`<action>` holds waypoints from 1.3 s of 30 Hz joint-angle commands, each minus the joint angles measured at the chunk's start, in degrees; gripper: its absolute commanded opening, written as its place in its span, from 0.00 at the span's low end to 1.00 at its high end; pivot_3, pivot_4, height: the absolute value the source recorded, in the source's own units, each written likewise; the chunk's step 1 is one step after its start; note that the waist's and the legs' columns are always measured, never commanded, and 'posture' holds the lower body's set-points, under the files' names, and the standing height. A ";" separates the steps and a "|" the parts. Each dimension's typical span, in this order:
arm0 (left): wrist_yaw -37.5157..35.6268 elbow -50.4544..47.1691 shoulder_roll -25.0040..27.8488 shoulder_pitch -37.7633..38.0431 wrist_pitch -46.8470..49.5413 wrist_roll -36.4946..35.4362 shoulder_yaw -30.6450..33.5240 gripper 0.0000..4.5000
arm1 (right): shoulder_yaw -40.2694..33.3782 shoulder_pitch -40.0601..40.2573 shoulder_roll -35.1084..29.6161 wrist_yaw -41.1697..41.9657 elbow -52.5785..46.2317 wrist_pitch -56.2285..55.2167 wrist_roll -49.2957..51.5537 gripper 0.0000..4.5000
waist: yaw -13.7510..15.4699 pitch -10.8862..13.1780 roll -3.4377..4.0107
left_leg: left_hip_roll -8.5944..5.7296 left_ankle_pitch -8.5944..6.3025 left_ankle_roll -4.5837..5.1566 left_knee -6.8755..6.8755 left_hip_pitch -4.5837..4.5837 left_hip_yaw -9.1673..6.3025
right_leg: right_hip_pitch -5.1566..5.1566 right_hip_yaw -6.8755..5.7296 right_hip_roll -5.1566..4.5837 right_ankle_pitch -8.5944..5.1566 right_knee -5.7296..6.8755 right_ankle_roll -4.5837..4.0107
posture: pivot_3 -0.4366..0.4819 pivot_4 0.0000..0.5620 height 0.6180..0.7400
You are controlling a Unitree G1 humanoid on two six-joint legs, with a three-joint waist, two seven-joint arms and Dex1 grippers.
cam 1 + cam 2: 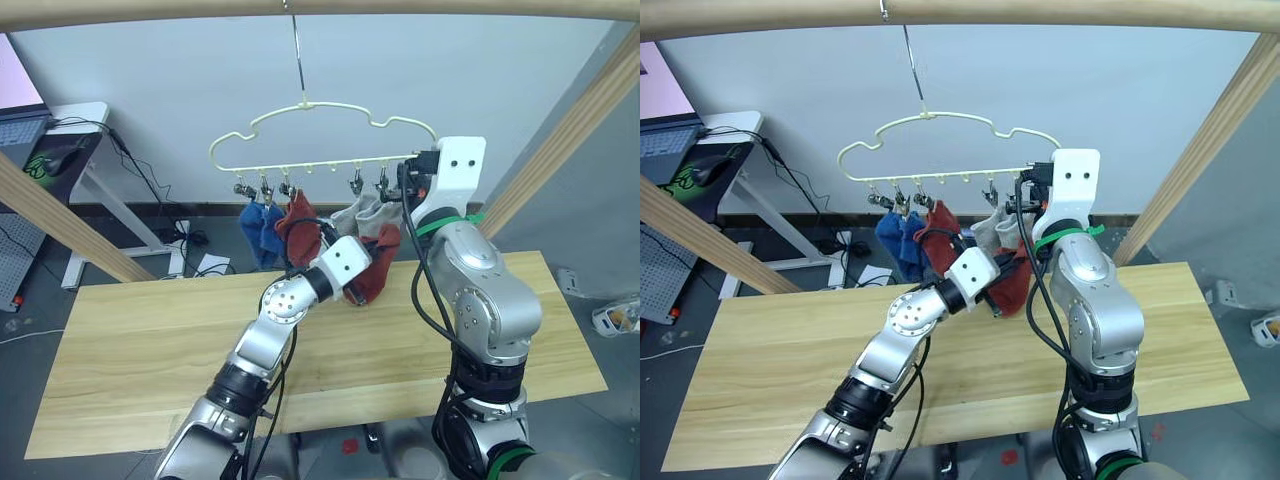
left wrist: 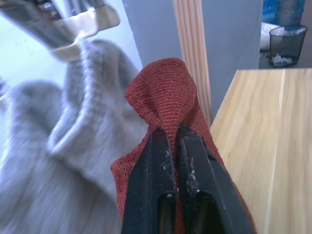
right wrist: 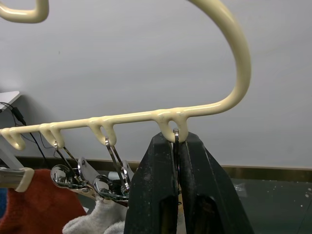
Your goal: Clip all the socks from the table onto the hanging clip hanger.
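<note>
Hidden or unclear items:
- Right pincer: fingers cover the clip at the bar's last loop; the clip's jaws are unseen.
- Red sock: lower part hidden behind the left pincer.
- Grey socks: blurred at close range and cut by the picture's edge.
- Hanger: outline cut off at the top edge in the right wrist view.
- Blue socks: overlapping, so their clips can't be told apart.

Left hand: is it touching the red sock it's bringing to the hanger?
Touching. In the left wrist view the left hand has its two black fingers closed on a bunched fold of the rust-red sock, with no gap between them.
</note>
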 commanded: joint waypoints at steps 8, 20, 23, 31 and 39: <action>5.82 6.52 -5.62 -6.02 -2.40 2.16 0.46 0.01 | 0.64 -2.35 -0.37 0.53 -4.94 2.50 1.17 0.00 | -0.34 0.00 0.01 | -0.01 0.00 0.00 0.00 0.00 -0.01 | 0.00 0.00 0.02 -0.04 0.00 0.06 | 0.21 0.47 0.97; 8.79 8.96 -4.98 -6.51 -9.22 3.50 1.19 0.01 | 2.04 -2.12 -2.47 0.73 -4.62 1.10 0.01 0.00 | -0.38 0.00 0.01 | -0.01 0.00 0.00 0.00 -0.01 0.01 | 0.00 -0.01 0.02 -0.03 -0.01 0.05 | 0.21 0.46 0.97; 8.65 9.28 -4.47 -5.86 -10.65 3.36 1.32 0.01 | 2.40 -2.13 -3.22 0.73 -4.44 0.13 -0.33 0.00 | -0.43 0.00 0.01 | -0.01 0.00 0.00 0.00 0.00 0.01 | 0.00 -0.01 0.02 -0.03 0.00 0.06 | 0.20 0.46 0.97; 8.90 10.07 -3.70 -4.80 -14.31 2.98 1.88 0.01 | 2.71 -1.87 -4.25 0.85 -3.99 -0.70 -0.38 0.00 | -1.08 0.00 0.01 | -0.01 0.00 0.00 0.00 0.00 0.01 | 0.00 -0.01 0.02 -0.02 0.00 0.04 | 0.21 0.46 0.97; 9.45 10.73 -5.11 -5.28 -16.83 2.15 2.68 0.01 | 2.51 -1.69 -3.77 1.01 -3.76 0.05 -0.11 0.00 | -1.35 0.00 0.01 | -0.01 0.00 0.00 0.00 0.00 0.01 | 0.00 -0.01 0.01 -0.03 0.00 0.05 | 0.21 0.46 0.97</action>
